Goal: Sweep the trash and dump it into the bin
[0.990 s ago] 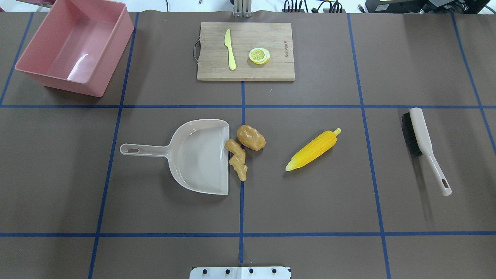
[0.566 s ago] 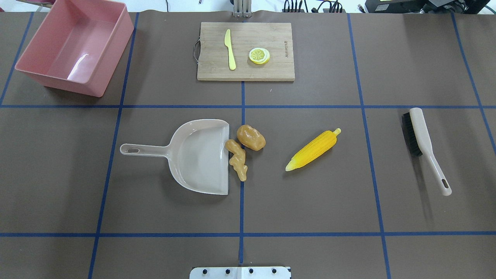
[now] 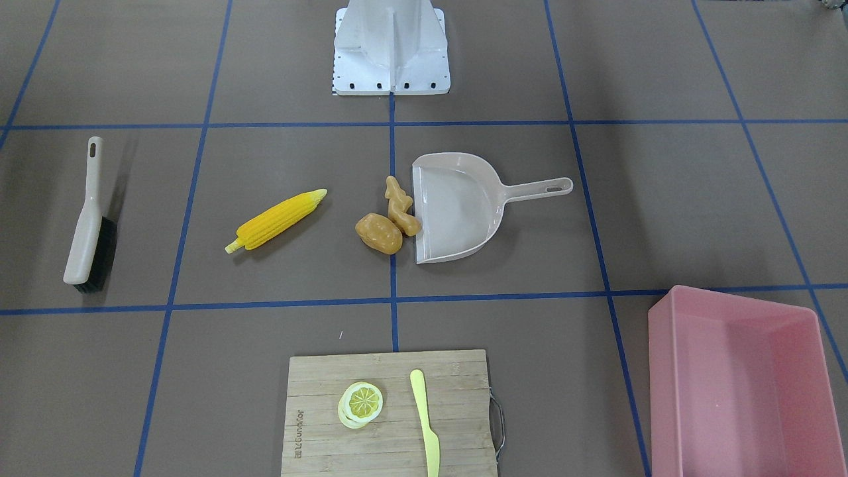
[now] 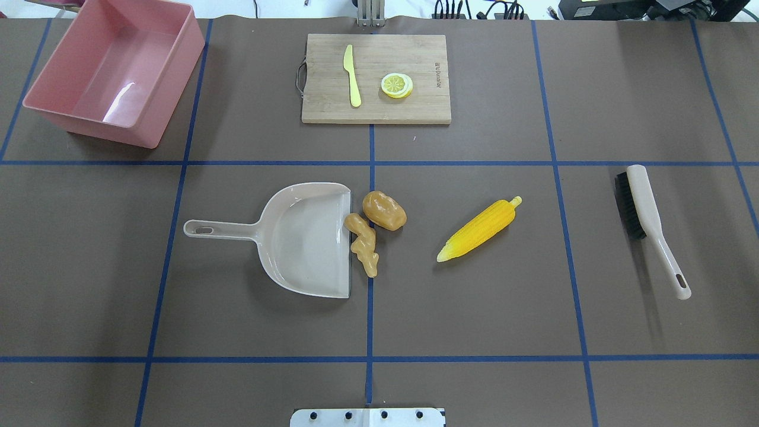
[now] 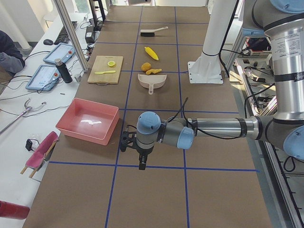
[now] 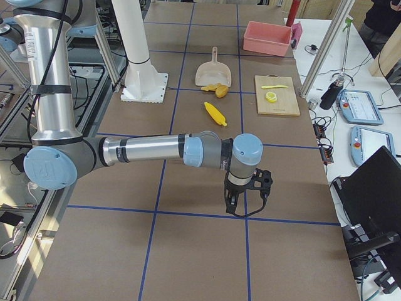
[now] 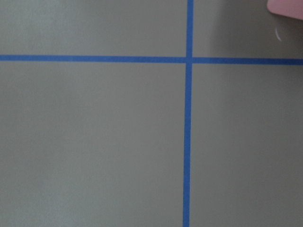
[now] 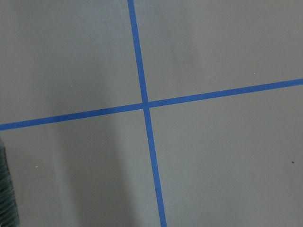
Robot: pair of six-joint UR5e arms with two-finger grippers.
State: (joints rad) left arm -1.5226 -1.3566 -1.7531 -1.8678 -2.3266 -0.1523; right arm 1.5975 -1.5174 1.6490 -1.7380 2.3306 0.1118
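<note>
The yellow corn cob (image 4: 479, 229) lies alone right of centre. The tan-orange potato (image 4: 384, 210) and the knobbly ginger root (image 4: 363, 242) lie touching at the open mouth of the beige dustpan (image 4: 296, 237). The pink bin (image 4: 178, 77) stands empty at the far left corner. Neither gripper shows in the overhead or front views. The left gripper (image 5: 138, 159) hangs over bare table beside the bin (image 5: 88, 121). The right gripper (image 6: 241, 202) hangs over bare table, well away from the corn (image 6: 215, 114). Both are open.
A beige hand brush (image 4: 646, 219) with black bristles lies at the right. A wooden cutting board (image 4: 415, 53) at the back holds a pale knife (image 4: 351, 76) and a lemon slice (image 4: 396, 85). The robot's base (image 3: 391, 46) stands at mid table edge.
</note>
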